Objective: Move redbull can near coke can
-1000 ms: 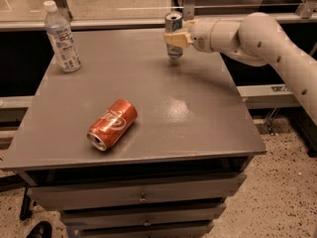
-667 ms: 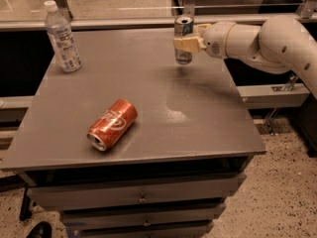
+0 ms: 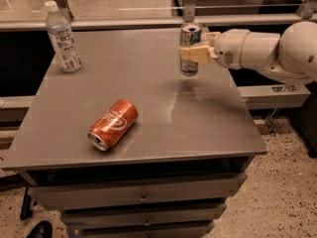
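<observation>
Right now the gripper (image 3: 191, 53) is at the far side of the table (image 3: 213, 128), a bit to the right of the middle. Its tan fingers (image 3: 198, 54) are pressed onto the redbull can (image 3: 189, 69), so it is pinching the can around its middle. The can stands straight up, and its silver top shows above the fingers. Holding it in the middle makes sense, because a tall thin can tips easily if you grab it too high or too low. The bottom of the can hangs clear above the table.

The white arm (image 3: 262, 51) reaches in from the right side, low and flat, so the can is upright in the grip.

The coke can (image 3: 113, 124) lies on its side near the front left of the table, well apart from the redbull can. One silver end points toward the front edge. A can on its side can roll, so a bump might send it away.

A water bottle (image 3: 62, 36) stands at the far left corner, out of the way. Under the table top are drawers (image 3: 143, 197).

I think the job is only begun. The grab looks done, but the carrying is not. The next move needs the can brought forward and left over the bare table. Then it should be set down upright just beside the coke can, without knocking it.
</observation>
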